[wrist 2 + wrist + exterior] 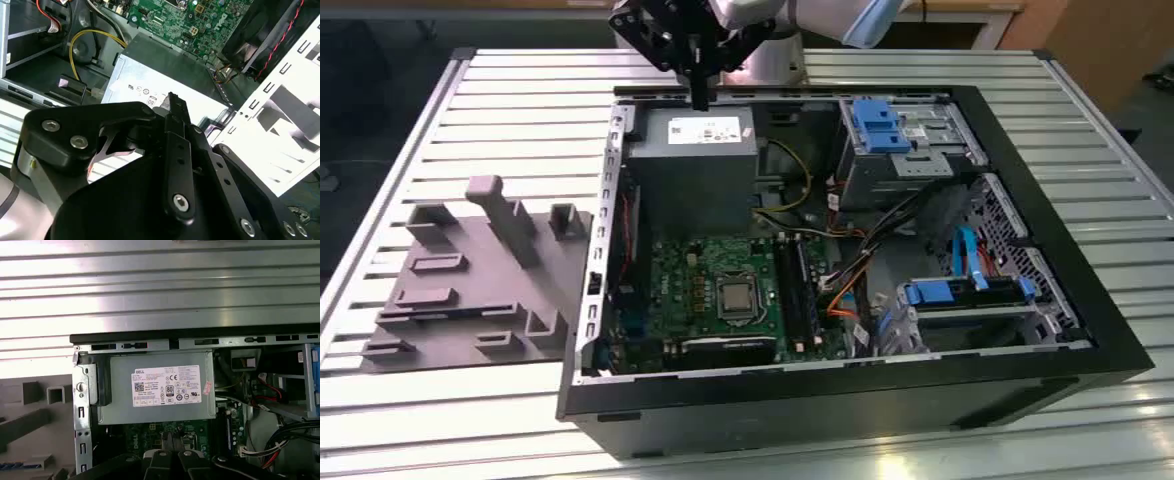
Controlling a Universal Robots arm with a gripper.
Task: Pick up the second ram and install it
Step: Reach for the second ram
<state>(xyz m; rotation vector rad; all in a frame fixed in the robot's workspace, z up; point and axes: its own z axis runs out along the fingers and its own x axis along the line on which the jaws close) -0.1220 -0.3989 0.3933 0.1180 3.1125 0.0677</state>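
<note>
Our pincer hangs over the far edge of the power supply, pinched shut on nothing. The ram has yet to be picked up; installing calls for squaring it over a free slot on the board, nearer.

Second ram: a long, thin, flat dark grey-black strip. In the exterior view only the gripper's closed fingers are recorded at the upper centre of the frame, long axis near vertical. The ram is not clamped in the black gripper, which is empty. In both wrist views nothing is seen projecting past the fingers. Surface detail cannot be made out.
</note>
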